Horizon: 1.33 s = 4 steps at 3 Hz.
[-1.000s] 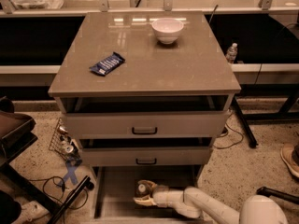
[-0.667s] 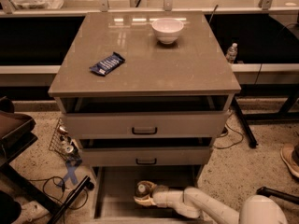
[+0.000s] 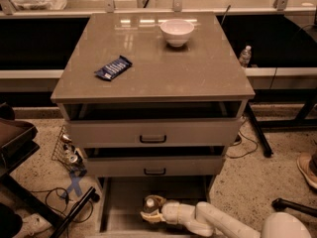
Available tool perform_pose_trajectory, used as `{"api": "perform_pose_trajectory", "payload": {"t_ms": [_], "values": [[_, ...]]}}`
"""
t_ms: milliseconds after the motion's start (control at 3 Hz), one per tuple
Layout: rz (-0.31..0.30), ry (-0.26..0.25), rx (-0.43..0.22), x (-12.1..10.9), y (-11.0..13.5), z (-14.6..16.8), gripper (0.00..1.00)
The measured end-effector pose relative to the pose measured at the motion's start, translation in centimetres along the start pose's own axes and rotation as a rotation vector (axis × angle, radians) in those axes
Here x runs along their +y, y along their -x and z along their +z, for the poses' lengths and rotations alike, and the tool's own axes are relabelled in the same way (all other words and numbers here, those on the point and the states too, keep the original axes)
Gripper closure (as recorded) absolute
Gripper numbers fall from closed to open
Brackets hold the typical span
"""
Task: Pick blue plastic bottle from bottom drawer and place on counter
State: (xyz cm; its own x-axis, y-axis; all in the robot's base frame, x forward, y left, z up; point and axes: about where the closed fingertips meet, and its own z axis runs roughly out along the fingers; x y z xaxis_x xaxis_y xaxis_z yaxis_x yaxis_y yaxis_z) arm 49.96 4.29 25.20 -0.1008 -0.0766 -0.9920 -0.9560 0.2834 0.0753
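White bowl (image 3: 177, 31) at the back; blue snack wrapper (image 3: 113, 67) nearer, leftward

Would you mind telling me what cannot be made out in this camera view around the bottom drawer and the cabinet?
- Camera view: the blue plastic bottle is mostly covered by the gripper in the bottom drawer; whether it is held cannot be told.
- The bottom drawer's front is cut off by the lower edge; its rear lies under the middle drawer.
- The top drawer's inside is lost in shadow beneath the counter.
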Motion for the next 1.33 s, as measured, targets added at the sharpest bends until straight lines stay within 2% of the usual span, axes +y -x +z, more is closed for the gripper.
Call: {"api": "perform_pose_trajectory", "payload": {"t_ms": [333,667,1000,1333], "values": [[0.055,-0.01,-0.066,1.3,4.5,-3.0,1.0],[0.069,-0.056,-0.092,2.4,11.4,-8.0,1.0],[0.063,-0.126,-0.088,3.8,20.5,-12.4,1.0],[0.038,-0.179,-0.068,3.9,26.6,-14.0,1.0]]}}
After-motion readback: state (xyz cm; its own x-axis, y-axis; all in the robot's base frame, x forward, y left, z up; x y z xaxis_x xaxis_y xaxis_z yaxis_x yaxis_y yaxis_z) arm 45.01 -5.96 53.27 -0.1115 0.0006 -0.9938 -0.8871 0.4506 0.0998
